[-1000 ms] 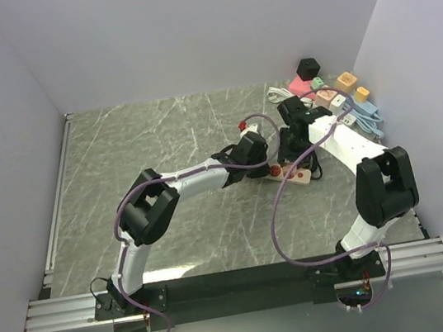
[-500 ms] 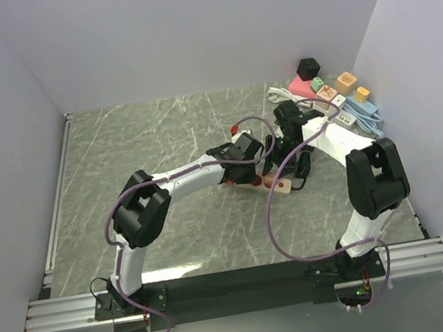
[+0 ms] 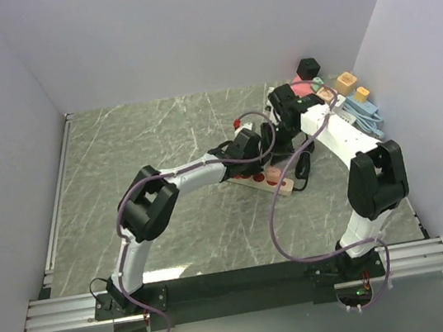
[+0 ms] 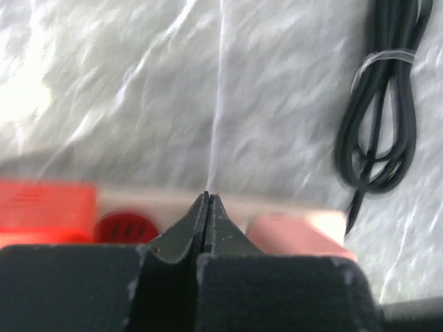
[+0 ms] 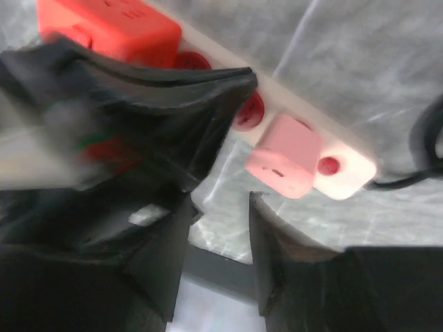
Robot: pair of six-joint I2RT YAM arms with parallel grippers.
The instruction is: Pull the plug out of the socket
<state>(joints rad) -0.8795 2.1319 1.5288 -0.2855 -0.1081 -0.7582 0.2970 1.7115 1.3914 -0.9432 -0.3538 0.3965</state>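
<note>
A cream power strip [image 3: 248, 179] with round red sockets [image 5: 248, 111] lies on the marble table. A pink plug [image 5: 284, 155] sits in it near the end with the red button [image 5: 329, 164]. An orange-red plug [image 5: 111, 24] sits further along the strip. My left gripper [image 4: 208, 197] is shut, its tips pressed on the strip between a red socket [image 4: 124, 227] and the pink plug [image 4: 291, 232]. My right gripper [image 5: 218, 207] hovers above and beside the pink plug, open, with only table between its fingers.
The strip's black cable bundle [image 4: 377, 131] lies just beyond it. Several coloured plugs and adapters [image 3: 347, 79], a black cube [image 3: 308, 67] and light blue cables [image 3: 367, 115] crowd the back right corner by the right wall. The left arm [image 5: 138, 104] fills the right wrist view's left side.
The power strip has slid to the left with the left gripper on it. The right gripper has moved to the left and up a little and its jaws have narrowed slightly.
</note>
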